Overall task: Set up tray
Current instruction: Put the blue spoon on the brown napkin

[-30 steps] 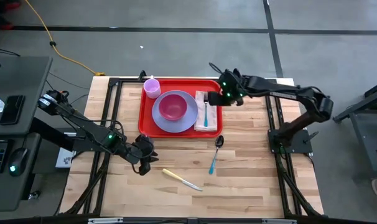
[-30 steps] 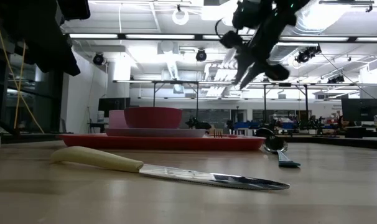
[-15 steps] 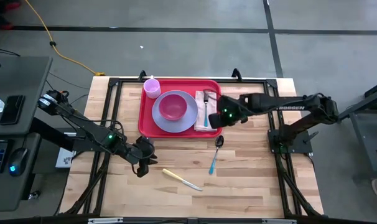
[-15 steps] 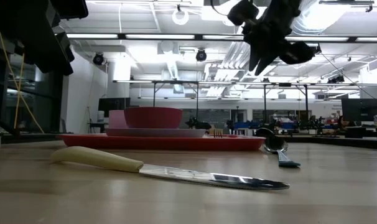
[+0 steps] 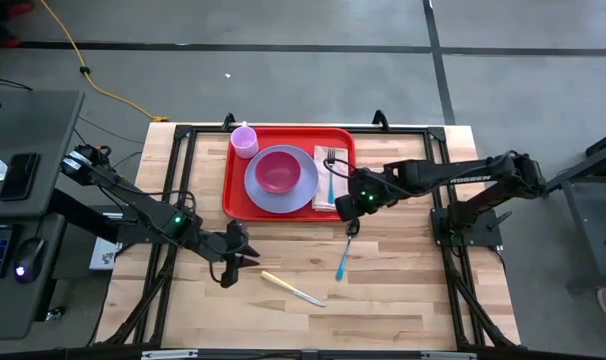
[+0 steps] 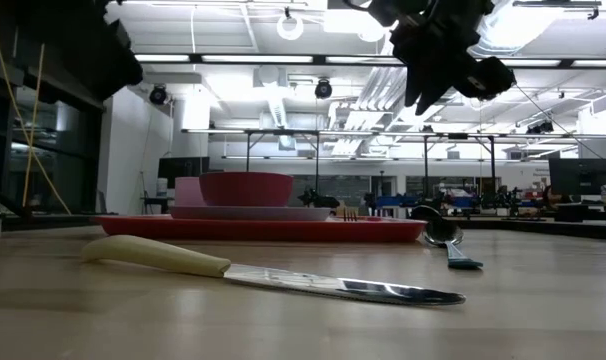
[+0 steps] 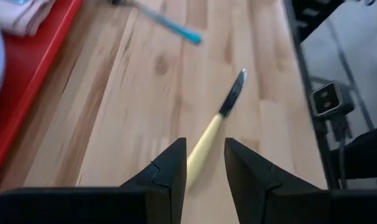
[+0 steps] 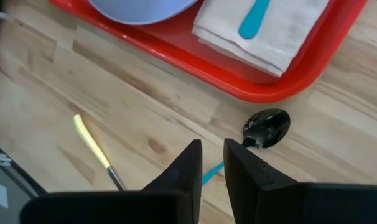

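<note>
The red tray (image 5: 235, 200) lies at the table's far middle. It carries a lavender plate (image 5: 295, 198) with a pink bowl (image 5: 275, 172), a small cup (image 5: 245, 140), and a white napkin (image 5: 326, 190) with a teal-handled fork (image 8: 255, 15). A teal-handled spoon (image 5: 347, 245) and a yellow-handled knife (image 5: 293, 288) lie flat on the wood. My right gripper (image 5: 349, 205) hovers over the tray's near right corner, high above the spoon's bowl (image 8: 267, 127). Its fingers are a narrow gap apart and hold nothing. My left gripper (image 5: 233, 262) hangs open above the table, left of the knife's handle (image 7: 204, 146).
Bare wood lies around the knife and spoon, toward the near edge. A black metal frame (image 5: 183, 133) runs along the table's sides. A desk with a phone and keyboard (image 5: 18, 180) stands off the left edge.
My right gripper has swung from above the napkin at the tray's far right toward the table's near edge, and now hangs over the tray's near right corner by the spoon. My left gripper has rolled a little at the wrist without shifting place. No object has moved.
</note>
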Controlling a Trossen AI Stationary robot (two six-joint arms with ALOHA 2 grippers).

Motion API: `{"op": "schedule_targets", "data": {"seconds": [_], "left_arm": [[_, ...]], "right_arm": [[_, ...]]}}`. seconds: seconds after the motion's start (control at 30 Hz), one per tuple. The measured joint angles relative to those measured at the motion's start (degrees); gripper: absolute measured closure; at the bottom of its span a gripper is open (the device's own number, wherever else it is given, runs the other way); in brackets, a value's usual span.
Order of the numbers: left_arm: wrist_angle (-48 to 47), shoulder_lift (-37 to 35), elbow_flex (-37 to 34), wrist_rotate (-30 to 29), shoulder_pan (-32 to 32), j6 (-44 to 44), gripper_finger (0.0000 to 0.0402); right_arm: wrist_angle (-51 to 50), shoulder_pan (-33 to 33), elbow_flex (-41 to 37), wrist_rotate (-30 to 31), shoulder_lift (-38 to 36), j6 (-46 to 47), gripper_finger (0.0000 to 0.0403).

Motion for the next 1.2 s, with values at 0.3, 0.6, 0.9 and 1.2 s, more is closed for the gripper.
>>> {"op": "schedule_targets", "data": {"seconds": [0.3, 0.6, 0.9, 1.2], "left_arm": [[27.05, 0.02, -12.20, 2.81, 0.00, 1.56, 0.0263], [41.40, 0.01, -19.87, 3.48, 0.00, 3.00, 0.0263], [41.83, 0.02, -21.55, 5.30, 0.00, 2.75, 0.0263], [41.61, 0.02, -21.55, 7.37, 0.00, 2.71, 0.0263]], "right_arm": [[-0.71, 1.80, 0.00, 0.56, 0.79, 4.07, 0.0342], [-1.02, 5.44, 0.00, 3.17, 2.63, 8.55, 0.0317], [-0.82, 9.48, 0.00, 3.31, 7.58, 14.66, 0.0288], [1.39, 11.93, 0.00, 2.98, 13.71, 20.97, 0.0275]]}}
